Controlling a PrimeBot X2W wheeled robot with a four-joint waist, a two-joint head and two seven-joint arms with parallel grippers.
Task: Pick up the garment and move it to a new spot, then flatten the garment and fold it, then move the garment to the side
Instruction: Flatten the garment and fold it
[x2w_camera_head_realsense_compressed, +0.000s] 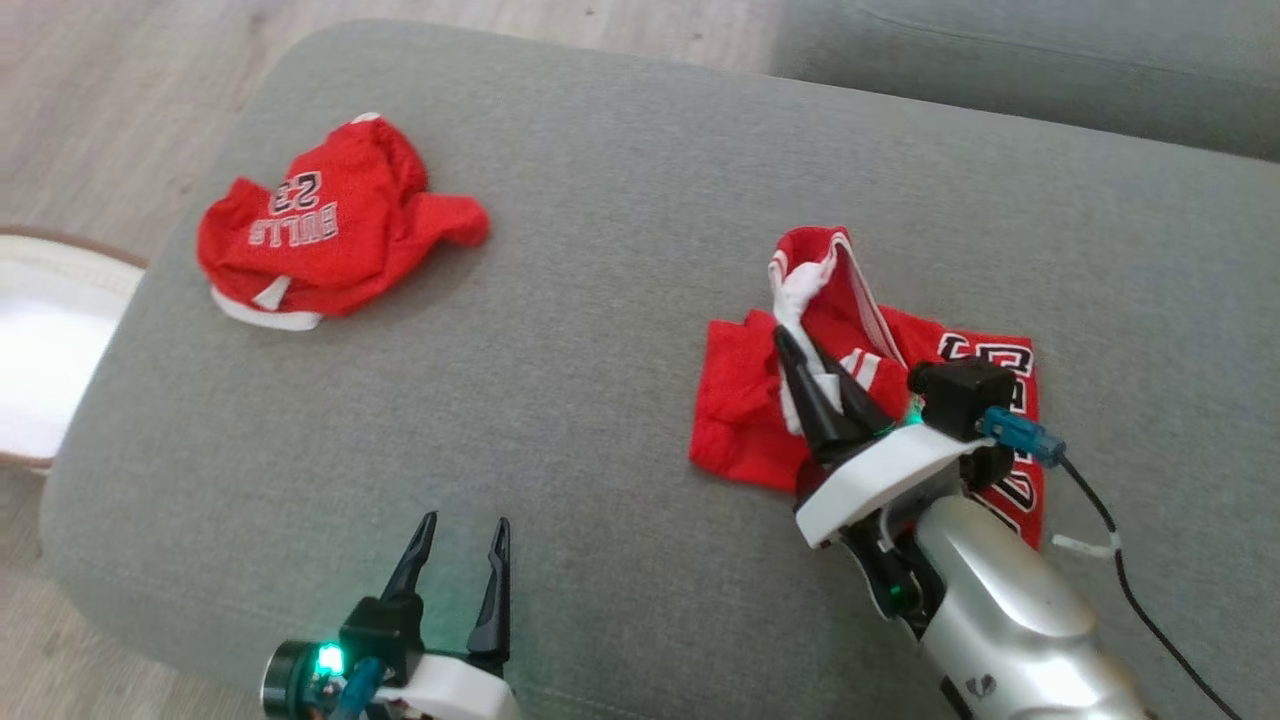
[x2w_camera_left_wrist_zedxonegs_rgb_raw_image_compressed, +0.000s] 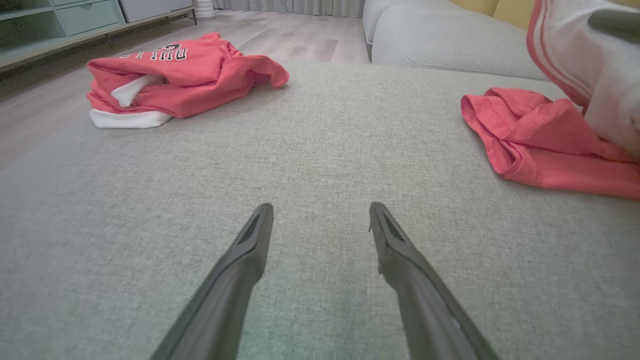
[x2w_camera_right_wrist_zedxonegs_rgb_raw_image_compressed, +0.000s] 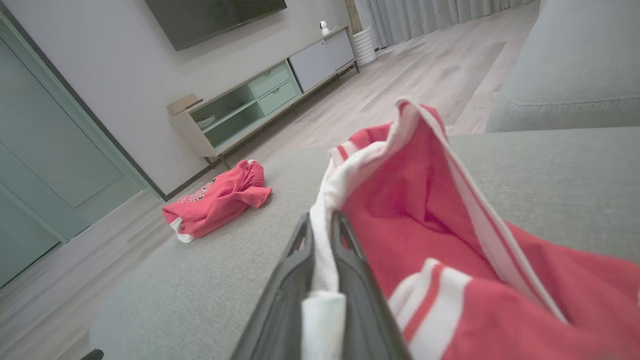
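Surface, head view: grey cushion (x2w_camera_head_realsense_compressed: 620, 300), wide and soft, carries both red pieces. Wood floor (x2w_camera_head_realsense_compressed: 120, 90) past its left edge, sofa (x2w_camera_head_realsense_compressed: 1000, 60) behind at top right.
Garment, head view: garment (x2w_camera_head_realsense_compressed: 740, 400) lies on the right half of the cushion. Red w/ white trim, mostly flat, one trimmed edge pulled up into a peak.
Right pincer, head view: right pincer (x2w_camera_head_realsense_compressed: 795, 345) clamped on that white trim, fingers together w/ cloth between. Its white wrist and silver forearm cover the garment's near right part. Black cable (x2w_camera_head_realsense_compressed: 1130, 570) trails off the arm over the cushion.
Second jersey, head view: second jersey (x2w_camera_head_realsense_compressed: 330, 240), crumpled heap at far left of the cushion, well apart from the garment.
Left pincer, head view: left pincer (x2w_camera_head_realsense_compressed: 466, 520) at bottom edge, fingers apart, nothing between them.
Left wrist view: left pincer (x2w_camera_left_wrist_zedxonegs_rgb_raw_image_compressed: 321, 206) spread over bare cushion (x2w_camera_left_wrist_zedxonegs_rgb_raw_image_compressed: 320, 140). Second jersey (x2w_camera_left_wrist_zedxonegs_rgb_raw_image_compressed: 185, 80) ahead to the left, garment (x2w_camera_left_wrist_zedxonegs_rgb_raw_image_compressed: 540, 145) ahead to the right, its lifted trim blurred at the top right corner. Sofa (x2w_camera_left_wrist_zedxonegs_rgb_raw_image_compressed: 440, 40) and TV cabinet (x2w_camera_left_wrist_zedxonegs_rgb_raw_image_compressed: 60, 25) behind.
Right wrist view: right pincer (x2w_camera_right_wrist_zedxonegs_rgb_raw_image_compressed: 322, 220) closed on a white fold of the garment (x2w_camera_right_wrist_zedxonegs_rgb_raw_image_compressed: 410, 210), which rises ahead and blocks most of the right side. Second jersey (x2w_camera_right_wrist_zedxonegs_rgb_raw_image_compressed: 215, 200) visible past it on the left.
Background, right wrist view: TV cabinet (x2w_camera_right_wrist_zedxonegs_rgb_raw_image_compressed: 260, 100) by the wall, TV (x2w_camera_right_wrist_zedxonegs_rgb_raw_image_compressed: 215, 17) above it, curtains (x2w_camera_right_wrist_zedxonegs_rgb_raw_image_compressed: 425, 15) at top.
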